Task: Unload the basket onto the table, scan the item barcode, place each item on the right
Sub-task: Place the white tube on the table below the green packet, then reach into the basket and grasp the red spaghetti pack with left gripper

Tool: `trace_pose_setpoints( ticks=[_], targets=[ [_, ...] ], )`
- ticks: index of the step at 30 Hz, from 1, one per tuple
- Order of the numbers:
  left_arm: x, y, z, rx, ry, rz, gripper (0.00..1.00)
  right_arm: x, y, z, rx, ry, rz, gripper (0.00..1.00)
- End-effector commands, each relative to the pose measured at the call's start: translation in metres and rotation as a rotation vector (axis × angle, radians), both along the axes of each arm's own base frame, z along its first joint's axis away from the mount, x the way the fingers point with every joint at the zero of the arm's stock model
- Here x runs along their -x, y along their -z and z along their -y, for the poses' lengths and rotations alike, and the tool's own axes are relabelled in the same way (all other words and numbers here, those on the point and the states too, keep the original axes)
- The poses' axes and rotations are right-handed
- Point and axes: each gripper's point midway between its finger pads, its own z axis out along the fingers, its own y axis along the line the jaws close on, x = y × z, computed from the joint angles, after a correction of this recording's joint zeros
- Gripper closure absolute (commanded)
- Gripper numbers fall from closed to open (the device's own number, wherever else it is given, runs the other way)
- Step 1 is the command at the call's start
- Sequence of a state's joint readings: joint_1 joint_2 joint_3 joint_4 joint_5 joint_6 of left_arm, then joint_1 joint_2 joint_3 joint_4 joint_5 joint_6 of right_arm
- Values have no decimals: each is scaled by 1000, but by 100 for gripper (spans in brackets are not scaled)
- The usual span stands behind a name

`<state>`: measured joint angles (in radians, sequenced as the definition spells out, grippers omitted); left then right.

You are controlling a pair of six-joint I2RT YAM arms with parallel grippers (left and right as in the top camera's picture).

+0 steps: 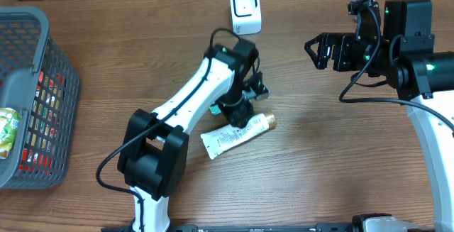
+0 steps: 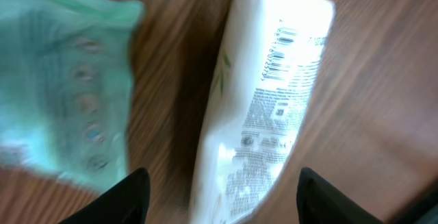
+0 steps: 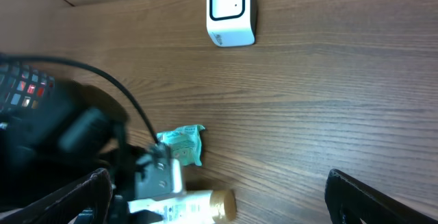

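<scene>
A white tube (image 1: 234, 135) with a gold cap lies flat on the wooden table. In the left wrist view the tube (image 2: 263, 107) shows its printed side, with the barcode (image 2: 284, 51) near the cap end. My left gripper (image 2: 222, 203) hangs just over the tube, open, one finger on each side with a gap to it. In the overhead view the left gripper (image 1: 241, 113) covers the tube's middle. The white scanner (image 1: 245, 10) stands at the table's far edge. My right gripper (image 1: 316, 51) is open and empty, raised at the right, well away from the tube.
A teal packet (image 2: 65, 87) lies just behind the tube, also seen as the teal packet (image 3: 183, 144). A grey wire basket (image 1: 32, 97) with several items stands at the left edge. The scanner (image 3: 231, 11) faces up.
</scene>
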<state>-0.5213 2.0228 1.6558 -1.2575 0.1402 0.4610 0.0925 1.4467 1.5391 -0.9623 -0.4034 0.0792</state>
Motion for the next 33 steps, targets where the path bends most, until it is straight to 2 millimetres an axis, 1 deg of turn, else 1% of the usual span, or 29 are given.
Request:
trace_pose_setpoints(
  ticks=[1,4,5,6,7,8,9,10,11,13,15,16,19,20,21,25,27,29,32,33],
  targets=[
    [-38,-63,4,60,-90,127,41,-3,-8,-1,-3,-1,22,0],
    [-62,-118,-9,110,-190,218,40,-3,-9,-2,-3,-1,24,0],
    [-69,-134,-16,125,-226,247,40,-3,-9,-2,-3,-1,25,0],
    [-78,-153,-27,144,-277,284,39,-3,-9,-2,-3,-1,24,0],
    [-84,-168,-37,158,-323,313,39,-3,-8,-2,-3,-1,23,0],
    [-92,-189,-54,177,-392,355,39,-2,-8,-2,-3,-1,20,0],
    [-98,-204,-71,189,-454,387,40,-2,-7,-1,-2,-1,17,0],
    [-101,-216,-86,197,-509,412,41,-1,-7,-1,-2,-1,13,0],
    [-104,-229,-106,205,-577,439,43,-1,-6,-1,-1,-1,11,0],
    [-105,-250,-150,208,-722,480,44,0,-6,-1,-1,-1,7,0],
    [-104,-264,-195,208,-875,517,44,0,-5,-1,-1,-1,5,0],
    [-101,-270,-224,209,-985,533,43,0,-5,-1,-1,-1,5,0],
    [-88,-279,-283,204,-1174,563,42,0,-5,-1,-1,-1,3,0],
    [-80,-283,-312,228,-1253,570,42,1,-4,-1,-1,-1,0,0],
    [-74,-285,-328,242,-1297,574,43,1,-4,-1,0,-1,-2,0],
    [-52,-289,-382,294,-1440,585,44,1,-4,-1,0,-1,-4,0],
    [-38,-290,-409,274,-1504,608,43,1,-4,-1,0,-1,-3,0],
    [-26,-290,-432,251,-1545,633,42,1,-4,-1,0,-1,-4,0],
    [-10,-286,-464,213,-1592,656,37,1,-4,-1,0,-1,-3,0],
    [-5,-283,-472,206,-1612,652,30,1,-4,-1,0,-1,-4,0]
  ],
)
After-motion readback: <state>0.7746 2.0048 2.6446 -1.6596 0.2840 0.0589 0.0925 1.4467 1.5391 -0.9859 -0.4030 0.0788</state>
